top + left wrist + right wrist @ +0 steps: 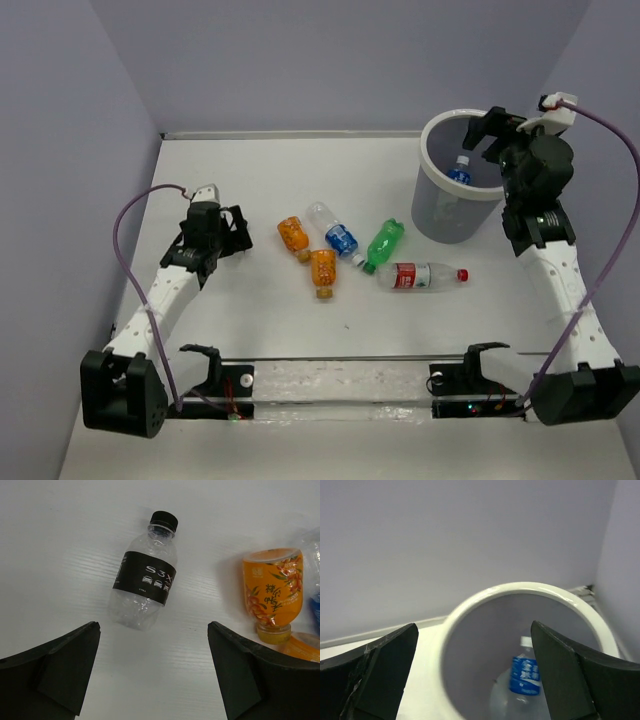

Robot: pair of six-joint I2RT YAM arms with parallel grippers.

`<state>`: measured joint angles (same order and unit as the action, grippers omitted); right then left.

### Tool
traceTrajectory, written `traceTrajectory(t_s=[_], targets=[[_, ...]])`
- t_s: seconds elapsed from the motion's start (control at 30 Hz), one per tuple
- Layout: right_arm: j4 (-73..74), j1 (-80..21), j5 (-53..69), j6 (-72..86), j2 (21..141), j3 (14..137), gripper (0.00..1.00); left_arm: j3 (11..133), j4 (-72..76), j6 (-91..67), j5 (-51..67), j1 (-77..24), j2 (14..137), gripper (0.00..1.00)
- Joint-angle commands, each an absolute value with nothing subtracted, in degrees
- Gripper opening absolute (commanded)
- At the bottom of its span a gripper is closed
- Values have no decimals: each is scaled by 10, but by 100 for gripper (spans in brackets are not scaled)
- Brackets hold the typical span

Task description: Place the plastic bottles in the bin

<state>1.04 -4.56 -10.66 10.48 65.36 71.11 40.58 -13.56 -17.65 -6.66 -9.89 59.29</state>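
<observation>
Right tool (473, 627) hovers above bin (520, 587).

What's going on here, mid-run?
Bottle clear-up, partly done. The right hand is open over the bin, with one blue-labelled bottle already inside. The left hand is open above a black-capped bottle lying on the table, not gripping it. Two orange bottles, a second blue-labelled bottle, a green bottle and a red-labelled bottle lie on the table.
</observation>
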Motion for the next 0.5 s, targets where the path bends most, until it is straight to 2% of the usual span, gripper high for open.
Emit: traceTrajectory(t_s=[0.0, 0.1, 0.33, 0.47], targets=[[-16, -63, 49, 192, 570, 665, 100, 486, -144, -153, -89, -110, 669, 99], [-13, -83, 88, 205, 541, 620, 100, 513, -151, -147, -139, -123, 724, 99], [-40, -128, 175, 252, 460, 521, 100, 552, -164, -131, -126, -123, 840, 99], [-26, -156, 181, 240, 450, 489, 100, 564, -167, -128, -135, -122, 867, 93]])
